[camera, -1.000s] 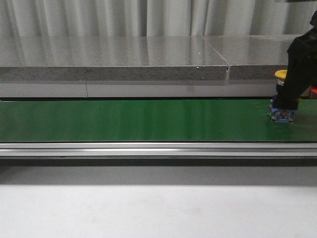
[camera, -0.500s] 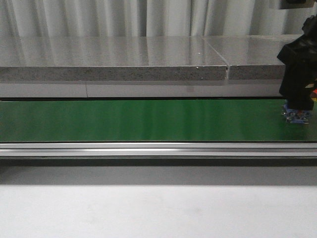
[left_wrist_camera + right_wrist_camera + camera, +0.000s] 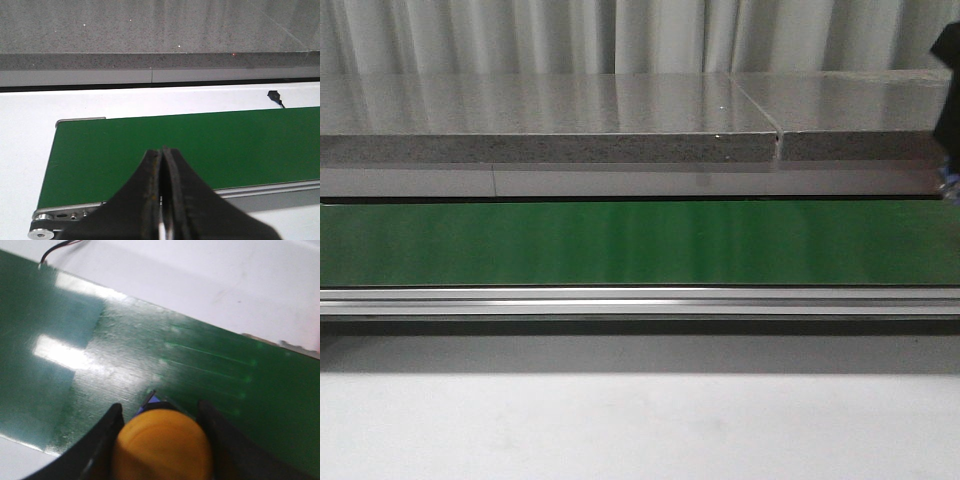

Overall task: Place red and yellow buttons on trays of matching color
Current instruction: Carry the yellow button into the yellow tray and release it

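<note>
Yellow and domed, a push button (image 3: 162, 444) sits clamped between the two dark fingers (image 3: 102, 447) of the right gripper (image 3: 161, 440), which press against its cap on either side. A sliver of blue base shows just past the cap, and the button hangs above the green conveyor belt (image 3: 150, 355), near the belt's far end, where pale tabletop (image 3: 210, 275) begins. A thin cable (image 3: 60, 247) crosses that tabletop beside the belt's corner.

From the front camera only a dark edge of the right arm (image 3: 950, 60) shows at the right border, above the belt (image 3: 620, 243), with a bit of the button's blue base below it.

The left gripper (image 3: 162, 195) hangs over the belt's (image 3: 175, 145) other end with its fingers pressed together and nothing between them. Beneath them lie the end roller (image 3: 42, 225) and the aluminium side rail (image 3: 270, 189). A small black connector (image 3: 274, 94) rests on the white table (image 3: 150, 102) beyond the belt, and a speckled grey stone ledge (image 3: 150, 30) runs behind.
</note>
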### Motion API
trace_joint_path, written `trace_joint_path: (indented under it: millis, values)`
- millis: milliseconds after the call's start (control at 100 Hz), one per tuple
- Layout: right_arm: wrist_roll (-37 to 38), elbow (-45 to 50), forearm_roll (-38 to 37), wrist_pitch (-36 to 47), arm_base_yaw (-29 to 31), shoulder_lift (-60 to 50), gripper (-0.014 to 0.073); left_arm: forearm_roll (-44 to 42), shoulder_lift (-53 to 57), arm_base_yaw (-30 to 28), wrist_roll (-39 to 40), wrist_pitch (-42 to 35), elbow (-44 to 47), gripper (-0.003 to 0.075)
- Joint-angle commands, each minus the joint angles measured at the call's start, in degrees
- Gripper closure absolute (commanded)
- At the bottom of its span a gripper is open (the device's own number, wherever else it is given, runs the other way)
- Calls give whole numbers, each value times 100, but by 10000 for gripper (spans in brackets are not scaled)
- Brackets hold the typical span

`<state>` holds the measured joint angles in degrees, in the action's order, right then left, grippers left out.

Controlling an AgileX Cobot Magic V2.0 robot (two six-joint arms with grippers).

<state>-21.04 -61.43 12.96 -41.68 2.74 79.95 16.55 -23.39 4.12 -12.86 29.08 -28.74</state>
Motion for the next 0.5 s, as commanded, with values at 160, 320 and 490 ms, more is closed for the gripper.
trace_joint_path:
  millis: [160,320,490]
  values:
    - [470,-162,49,-141,1583,-1054,494,84,-25,52,4,-426,-155,739]
    - [1027,-16,3,-152,2958,-1197,494,84,-25,52,4,-426,-155,739]
    - [1515,444,3,563,3866,-1171,494,84,-25,52,4,-426,-155,739]
